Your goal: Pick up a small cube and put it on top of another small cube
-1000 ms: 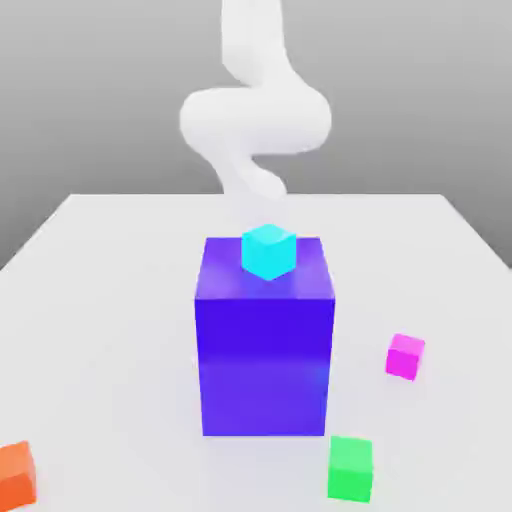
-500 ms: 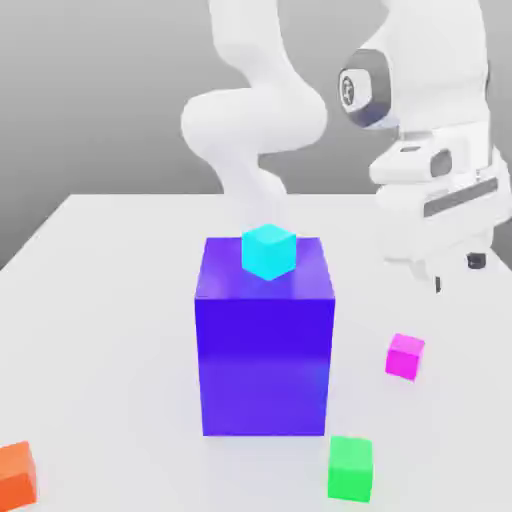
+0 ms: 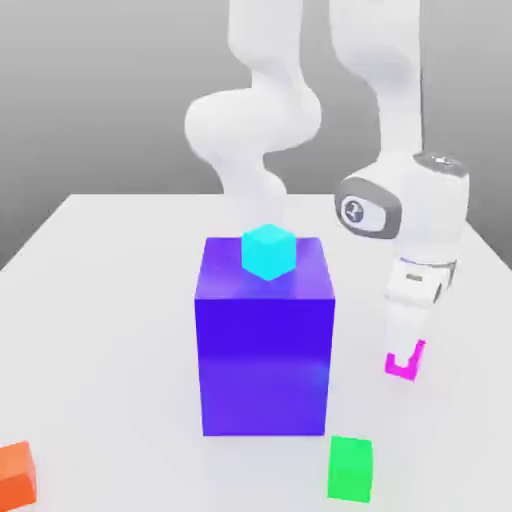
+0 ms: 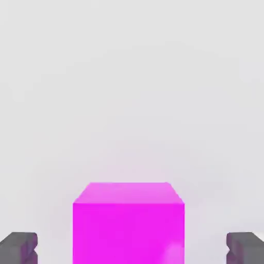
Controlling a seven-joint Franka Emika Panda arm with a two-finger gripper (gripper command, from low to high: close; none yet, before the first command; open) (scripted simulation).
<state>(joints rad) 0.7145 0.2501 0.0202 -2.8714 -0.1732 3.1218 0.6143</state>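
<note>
Exterior view, gripper: at the scene's right [image 3: 405, 355], over the magenta cube [image 3: 402, 373].
Exterior view, other pieces: cyan cube [image 3: 269, 252] on top of the blue block [image 3: 264, 365], centre; green cube [image 3: 350, 468], near right; orange cube [image 3: 15, 477], near left.
Hand view, fingers: spread wide, one on either side of the magenta cube, a gap at each.
Hand view, handling: probably light, stiff, sturdy, perhaps slick; best pinched squarely by two opposite faces, at mid-height.
</note>
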